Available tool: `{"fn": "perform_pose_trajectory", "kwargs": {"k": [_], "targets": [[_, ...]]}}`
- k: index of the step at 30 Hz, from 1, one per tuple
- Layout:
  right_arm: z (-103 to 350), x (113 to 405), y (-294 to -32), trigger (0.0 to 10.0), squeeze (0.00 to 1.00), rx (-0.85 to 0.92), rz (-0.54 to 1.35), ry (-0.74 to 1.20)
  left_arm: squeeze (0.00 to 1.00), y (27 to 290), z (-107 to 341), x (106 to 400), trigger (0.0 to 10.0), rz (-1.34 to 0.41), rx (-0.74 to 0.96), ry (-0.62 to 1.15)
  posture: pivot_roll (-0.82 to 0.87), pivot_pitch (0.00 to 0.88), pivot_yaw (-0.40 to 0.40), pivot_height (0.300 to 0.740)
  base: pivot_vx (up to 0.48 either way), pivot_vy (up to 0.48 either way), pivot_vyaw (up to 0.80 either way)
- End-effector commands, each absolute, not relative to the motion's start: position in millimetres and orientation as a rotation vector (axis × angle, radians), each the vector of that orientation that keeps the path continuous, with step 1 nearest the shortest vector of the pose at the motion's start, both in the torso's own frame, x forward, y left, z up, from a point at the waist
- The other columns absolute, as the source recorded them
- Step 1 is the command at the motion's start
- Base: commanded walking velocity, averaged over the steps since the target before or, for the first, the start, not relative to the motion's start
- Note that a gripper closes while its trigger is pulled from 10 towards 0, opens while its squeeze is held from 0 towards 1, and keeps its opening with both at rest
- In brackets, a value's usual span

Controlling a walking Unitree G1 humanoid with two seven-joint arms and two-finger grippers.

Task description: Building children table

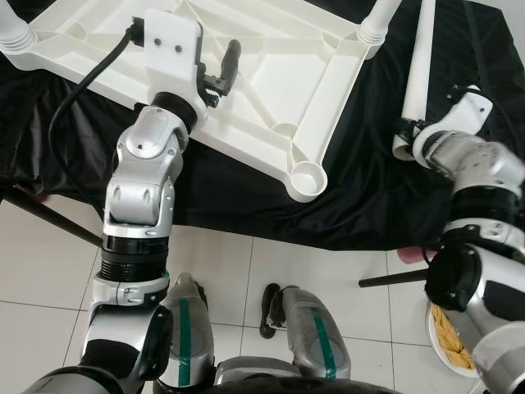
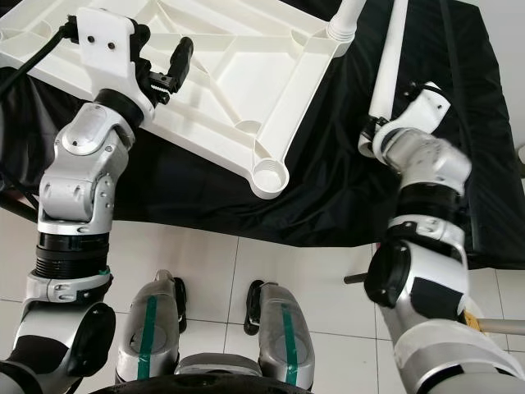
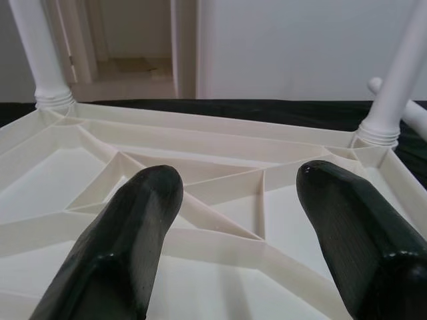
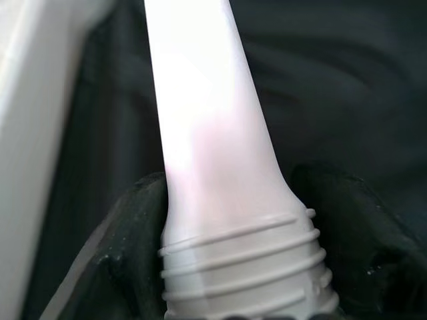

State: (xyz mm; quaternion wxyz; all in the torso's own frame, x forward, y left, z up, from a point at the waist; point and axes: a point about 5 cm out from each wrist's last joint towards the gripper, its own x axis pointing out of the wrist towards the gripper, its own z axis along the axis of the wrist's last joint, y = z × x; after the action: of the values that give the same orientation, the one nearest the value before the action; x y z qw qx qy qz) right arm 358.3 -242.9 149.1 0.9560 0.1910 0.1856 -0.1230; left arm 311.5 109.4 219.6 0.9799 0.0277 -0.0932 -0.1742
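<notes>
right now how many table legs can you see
4. Two stand screwed into the far corner sockets of the upturned tabletop: one at its left, one at its right. The third stands in the near left corner. The right tool grips the fourth.

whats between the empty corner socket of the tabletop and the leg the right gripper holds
Only black cloth. In the left eye view, nothing else lies between the empty socket of the tabletop and the leg in the right gripper.

Even bright daylight, soft shadows. Head views sharp, edges bowed. Right wrist view: table leg [image 4: 213, 153] overexposed, blurred close-up.
</notes>
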Motion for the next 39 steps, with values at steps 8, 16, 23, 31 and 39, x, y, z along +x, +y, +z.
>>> {"fn": "perform_pose_trajectory", "kwargs": {"k": [8, 16, 23, 31, 39], "targets": [[161.9, 362.6, -240.1, 10.0, 0.0, 0.31, -0.272, 0.193, 0.0, 110.8, 212.5, 313.2, 10.0, -0.456, 0.071, -0.145, 0.11, 0.075, -0.104, 0.74, 0.0, 0.0, 0.0], [163.9, 360.2, -247.8, 10.0, 0.0, 0.317, -0.271, 0.032, 0.0, 116.8, 218.2, 316.2, 10.0, -0.479, 0.079, -0.159, 0.11, 0.062, -0.101, 0.74, 0.0, 0.0, 0.0], [170.9, 355.0, -247.6, 0.0, 0.0, 0.355, -0.224, -0.117, 0.0, 122.8, 226.6, 320.6, 10.0, -0.459, 0.071, -0.19, 0.11, 0.05, -0.093, 0.74, 0.0, 0.0, 0.0], [186.0, 349.1, -242.9, 10.0, 0.0, 0.316, -0.192, -0.305, 0.0, 127.2, 232.4, 323.1, 10.0, -0.432, 0.058, -0.224, 0.11, 0.04, -0.093, 0.74, 0.0, 0.0, 0.0], [210.6, 341.7, -232.0, 10.0, 0.0, 0.235, -0.116, -0.511, 0.0, 126.4, 232.3, 321.2, 10.0, -0.487, 0.079, -0.225, 0.11, 0.035, -0.095, 0.74, 0.0, 0.0, 0.0]]}}
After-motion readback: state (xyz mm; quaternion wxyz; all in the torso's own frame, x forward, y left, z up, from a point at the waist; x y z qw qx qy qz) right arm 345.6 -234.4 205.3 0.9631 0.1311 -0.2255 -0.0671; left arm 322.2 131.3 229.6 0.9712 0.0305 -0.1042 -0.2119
